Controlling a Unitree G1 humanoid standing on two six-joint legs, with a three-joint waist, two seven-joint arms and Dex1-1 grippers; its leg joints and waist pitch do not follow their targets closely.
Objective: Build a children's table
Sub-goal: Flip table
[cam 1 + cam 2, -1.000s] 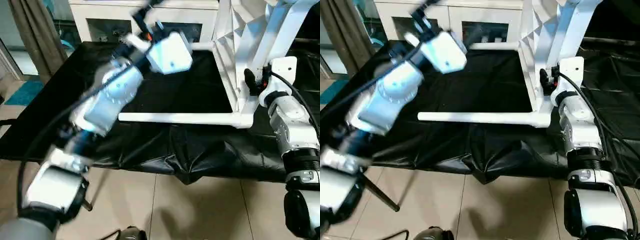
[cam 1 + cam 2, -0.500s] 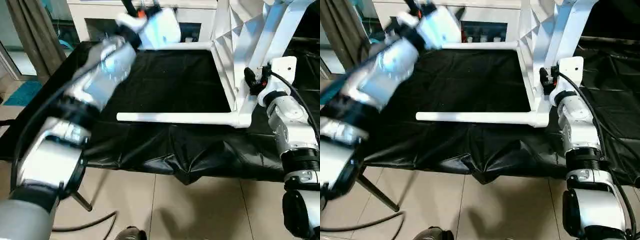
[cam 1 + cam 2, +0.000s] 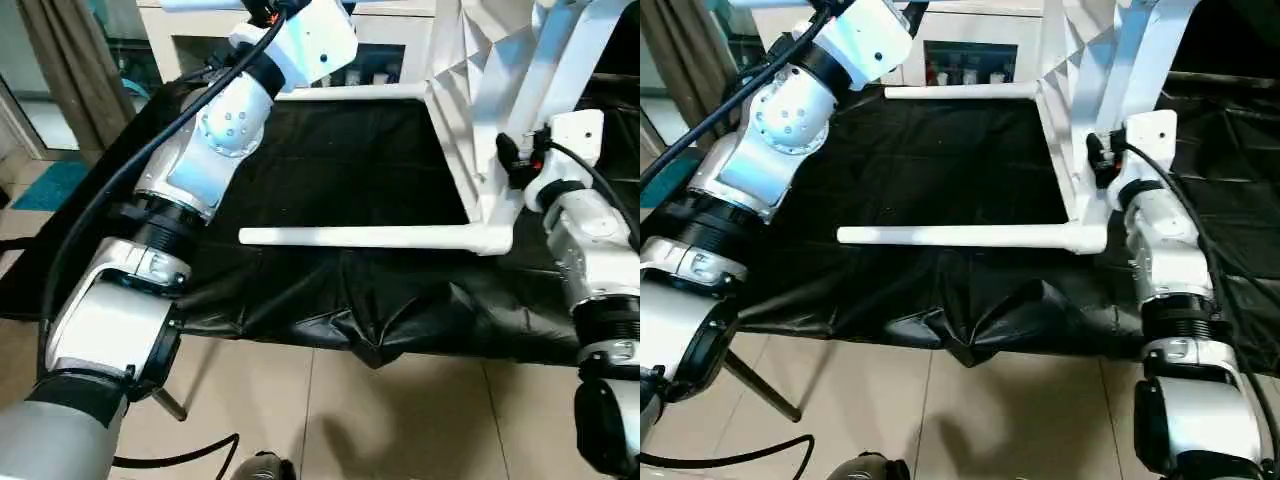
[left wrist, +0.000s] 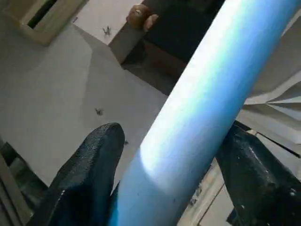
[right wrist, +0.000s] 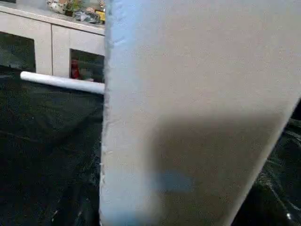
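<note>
The children's table (image 3: 468,70) stands on its side at the right of the black-covered work table (image 3: 330,160), ribbed underside facing left. Two white legs stick out leftward from it, a near one (image 3: 370,237) and a far one (image 3: 350,92). The tabletop's edge (image 3: 555,70) slants up at the right, and my right gripper (image 3: 512,162) is shut around its lower end by the corner socket. My left arm is raised toward the back left. Its gripper (image 4: 174,141) is closing on a loose white leg (image 3: 770,3), whose tube lies between both black fingers (image 4: 94,160).
A white cabinet (image 3: 190,45) with glass doors stands behind the work table. A curtain (image 3: 70,70) hangs at the left. The black cover (image 3: 370,320) sags over the front edge above the tiled floor (image 3: 400,420).
My left arm has shifted a little and still stands raised at the back left. The right arm and the table have stayed put.
</note>
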